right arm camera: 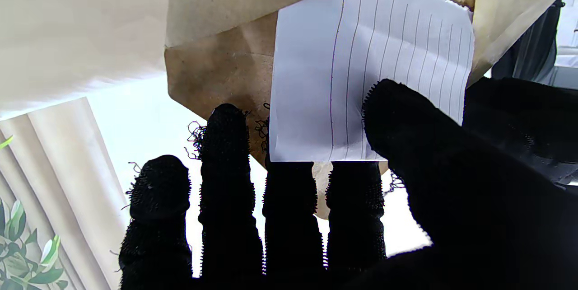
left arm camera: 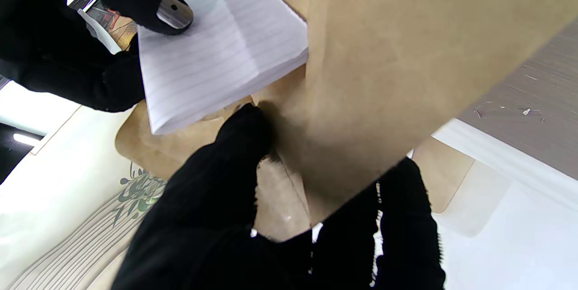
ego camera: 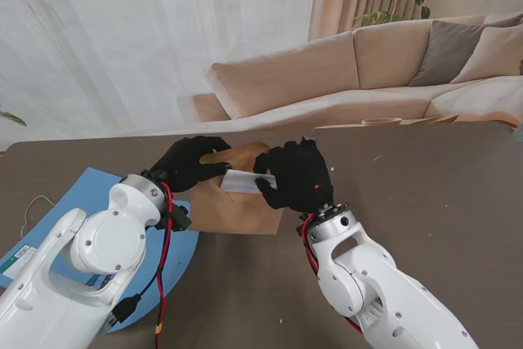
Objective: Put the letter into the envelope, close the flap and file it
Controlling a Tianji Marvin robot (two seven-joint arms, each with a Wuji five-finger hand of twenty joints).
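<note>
My right hand (ego camera: 296, 177) pinches the folded letter (ego camera: 243, 181), long axis across centre frame, tip entering the kraft envelope (ego camera: 237, 206) mouth my left hand (ego camera: 189, 163) grips open.

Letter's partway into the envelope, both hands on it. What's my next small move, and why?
Probably push the letter deeper with the right hand. Much of the lined sheet shows outside the envelope, whose mouth the left hand holds open, so the flap can't close yet.
</note>
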